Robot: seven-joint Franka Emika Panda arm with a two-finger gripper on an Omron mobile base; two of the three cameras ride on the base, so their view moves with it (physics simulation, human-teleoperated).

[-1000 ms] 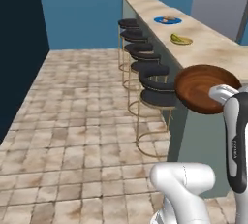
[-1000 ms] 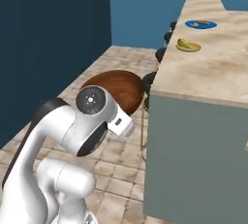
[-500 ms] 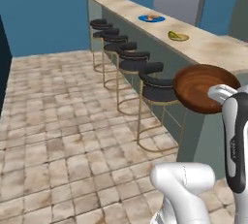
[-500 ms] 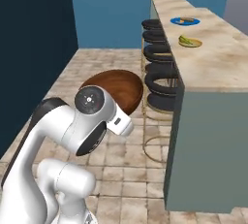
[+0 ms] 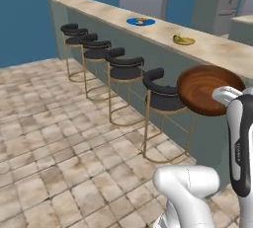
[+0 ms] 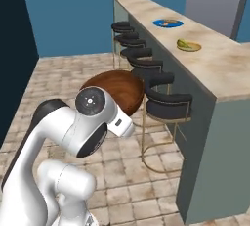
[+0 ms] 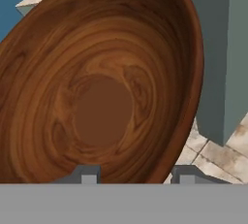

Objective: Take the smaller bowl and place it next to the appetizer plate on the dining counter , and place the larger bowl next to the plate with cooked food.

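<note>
Larger bowl (image 5: 208,89) is sitting at right centre of the left base view, tilted, its hollow facing the camera, carried clear of the worktop (image 5: 212,49) edge. In the right base view the bowl (image 6: 115,90) is showing at centre, just behind the arm's white joint, left of the stools (image 6: 166,103). In the hand view the bowl (image 7: 101,82) is taking up most of the frame, and the end effector (image 7: 131,174) is gripping its near rim, with one fingertip (image 7: 86,174) at bottom left of centre. Blue plate (image 5: 140,21) is lying at upper centre on the worktop; yellow plate (image 5: 183,40) is lying right of it, well apart.
</note>
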